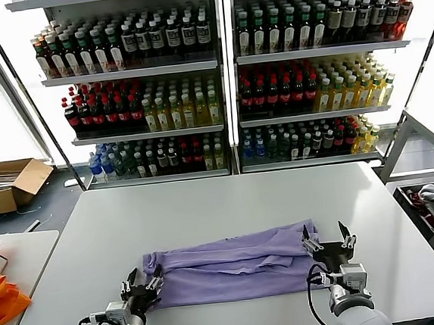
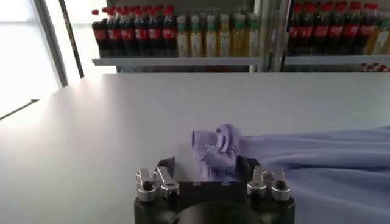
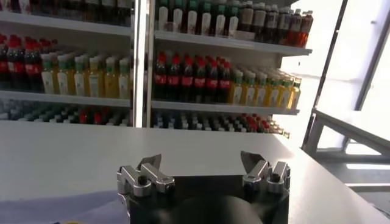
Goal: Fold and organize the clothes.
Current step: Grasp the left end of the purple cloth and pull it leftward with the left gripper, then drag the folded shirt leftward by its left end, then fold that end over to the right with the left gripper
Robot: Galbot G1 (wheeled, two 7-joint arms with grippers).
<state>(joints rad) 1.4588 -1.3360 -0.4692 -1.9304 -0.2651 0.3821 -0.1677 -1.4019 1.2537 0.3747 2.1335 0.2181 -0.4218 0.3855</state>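
Currently the lavender T-shirt [image 1: 234,266] lies on the white desk [image 1: 221,208], folded lengthwise into a long band that runs left to right along the near part of the desk. Its surface shows soft creases; no print is visible on the side facing up.

Left end effector [image 1: 142,284]: at the near-left end of the shirt, low over the desk. In the left wrist view the left end effector [image 2: 207,167] has its fingers on either side of a bunched-up lump of lavender fabric at the shirt's left end, with the jaws spread around it. Whether the fingers actually press the cloth, I cannot tell.

Right end effector [image 1: 328,242]: at the right end of the shirt, just beside the fabric edge. Its jaws are spread wide and nothing sits between them. The right wrist view confirms this: right end effector [image 3: 201,164] released, only bare desk and shelving beyond the fingers.

Surroundings: drink shelves [image 1: 225,78] stocked with bottles stand past the far edge of the desk. A cardboard box [image 1: 6,185] sits on the floor at far left. An orange bag [image 1: 1,299] rests on a side table at near left.
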